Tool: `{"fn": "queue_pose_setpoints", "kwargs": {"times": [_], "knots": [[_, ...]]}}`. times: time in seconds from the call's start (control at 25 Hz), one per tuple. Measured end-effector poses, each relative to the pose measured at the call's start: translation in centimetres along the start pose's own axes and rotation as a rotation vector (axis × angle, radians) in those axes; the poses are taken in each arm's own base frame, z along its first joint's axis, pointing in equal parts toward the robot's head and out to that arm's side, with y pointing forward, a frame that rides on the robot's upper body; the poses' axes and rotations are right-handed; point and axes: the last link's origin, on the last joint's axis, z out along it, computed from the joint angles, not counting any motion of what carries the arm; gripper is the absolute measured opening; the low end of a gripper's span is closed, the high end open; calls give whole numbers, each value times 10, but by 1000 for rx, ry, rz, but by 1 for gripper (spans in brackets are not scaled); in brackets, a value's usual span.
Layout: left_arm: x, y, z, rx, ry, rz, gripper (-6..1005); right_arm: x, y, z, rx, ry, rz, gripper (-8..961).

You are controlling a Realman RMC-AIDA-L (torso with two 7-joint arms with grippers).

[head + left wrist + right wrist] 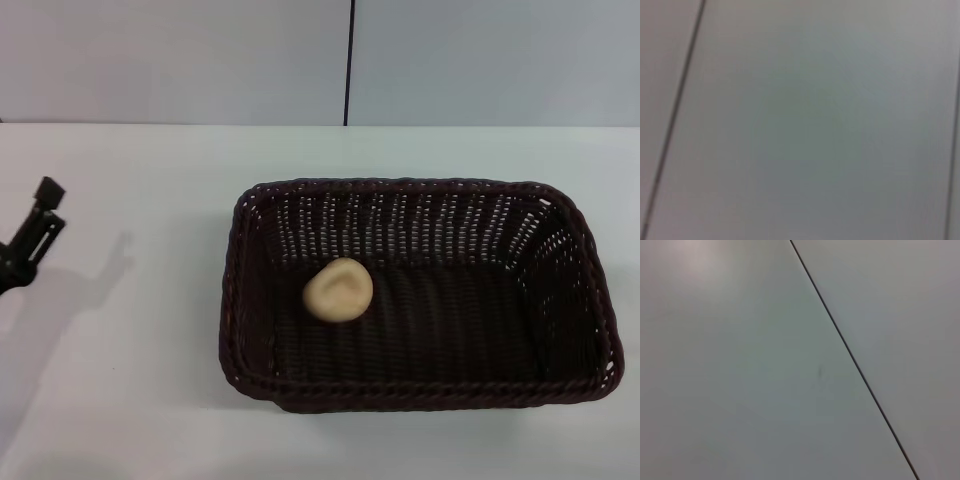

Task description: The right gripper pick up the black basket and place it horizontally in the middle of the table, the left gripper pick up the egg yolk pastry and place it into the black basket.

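The black basket [420,385] lies lengthwise across the white table [130,400], a little right of the middle in the head view. The egg yolk pastry [338,290] rests on the basket's floor, towards its left end. My left gripper [44,203] is at the far left edge of the head view, raised above the table and well apart from the basket; it holds nothing that I can see. My right gripper is out of view. Both wrist views show only a plain grey surface with a dark seam.
A grey wall with a vertical dark seam [349,60] stands behind the table. The left gripper's shadow [60,300] falls on the table's left part.
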Motion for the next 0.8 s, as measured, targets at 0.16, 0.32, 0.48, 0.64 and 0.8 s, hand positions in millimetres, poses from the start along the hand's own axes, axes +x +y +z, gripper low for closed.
{"fn": "queue_pose_setpoints", "kwargs": {"times": [0.16, 0.32, 0.48, 0.64, 0.8], "knots": [[0, 0, 0, 0, 0, 0, 845, 2, 0, 0, -1, 11, -21, 791], [-4, -4, 2, 24, -28, 44, 858, 1, 3, -3, -7, 6, -48, 791], [-3, -3, 4, 13, -23, 78, 858, 0, 3, -7, 1, 0, -60, 791], [-2, -2, 3, 29, -9, 96, 857, 0, 3, -10, 7, 3, -83, 791], [-2, -2, 1, 34, -8, 96, 857, 3, 5, -11, 13, 16, -87, 791]]}}
